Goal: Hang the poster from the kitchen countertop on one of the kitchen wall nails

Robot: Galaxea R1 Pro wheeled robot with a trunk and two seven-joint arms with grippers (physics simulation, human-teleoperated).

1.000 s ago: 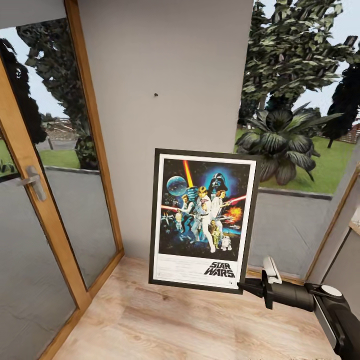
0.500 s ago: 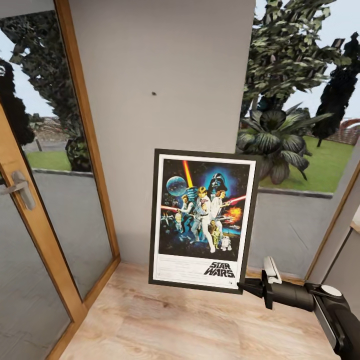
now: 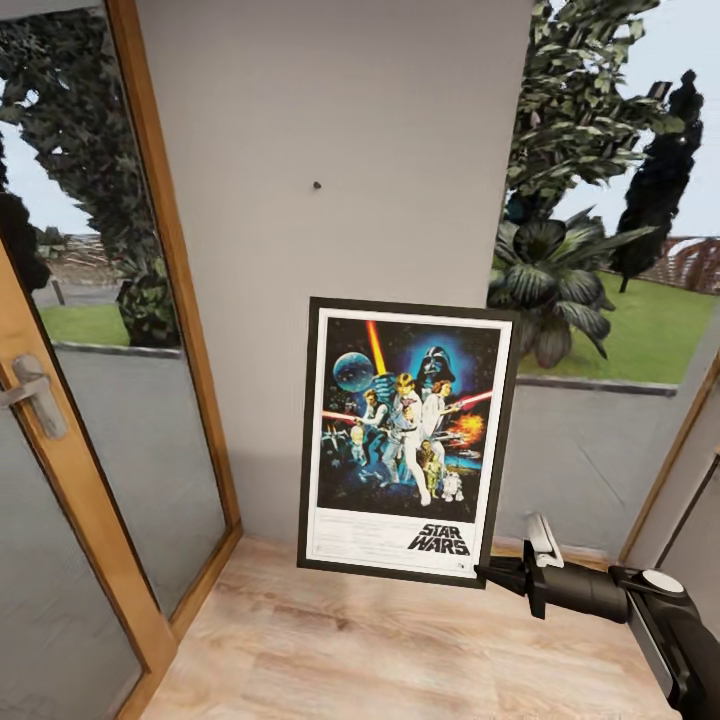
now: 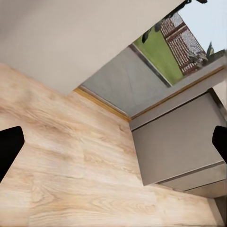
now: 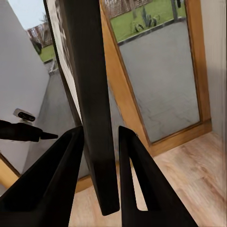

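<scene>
The right gripper (image 3: 492, 573) clamps the poster (image 3: 405, 440) by its lower right corner, upright below the wall nail (image 3: 316, 185) — a corner hold that may swing off target; left jaws released.

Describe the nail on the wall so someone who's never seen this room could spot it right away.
Find the plain pale grey wall between the wood-framed glass door and the garden window. The nail is a tiny dark speck on it, above the poster that the right gripper holds. It is the one mark on that bare wall.
</scene>
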